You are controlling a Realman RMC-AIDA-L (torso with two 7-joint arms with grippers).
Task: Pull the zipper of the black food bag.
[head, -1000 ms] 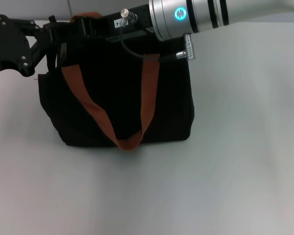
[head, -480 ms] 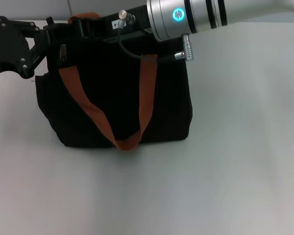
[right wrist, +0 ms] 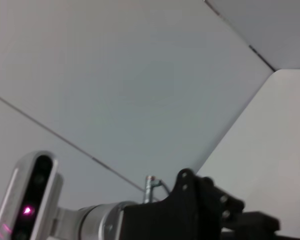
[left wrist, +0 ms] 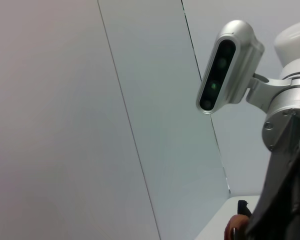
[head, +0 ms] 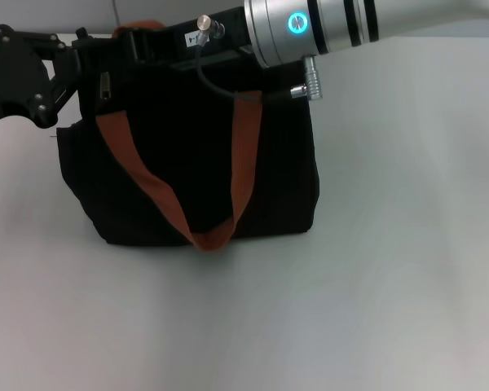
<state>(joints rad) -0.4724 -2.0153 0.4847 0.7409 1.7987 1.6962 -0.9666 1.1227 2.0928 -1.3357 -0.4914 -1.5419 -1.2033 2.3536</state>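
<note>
The black food bag (head: pixel 187 175) stands on the table at the upper left of the head view, and its rust-orange handles (head: pixel 243 159) hang down its front. A small silver tab (head: pixel 104 85), the zipper pull as far as I can tell, sits at the bag's top left edge. My left gripper (head: pixel 83 50) reaches in from the left to the bag's top left corner. My right gripper (head: pixel 145 41) lies over the bag's top edge, just right of the left one. The bag's top and the zip track are hidden behind the arms.
The bag stands on a white table (head: pixel 375 277), with a wall behind it. The right arm's silver link (head: pixel 334 24) crosses above the bag. The left wrist view shows the wall and the right arm's wrist camera (left wrist: pixel 225 72). The right wrist view shows the left arm's black wrist (right wrist: pixel 205 210).
The bag's upper left side has shifted slightly to the left, and the right arm has moved a little left with it. The left gripper has stayed at the corner.
</note>
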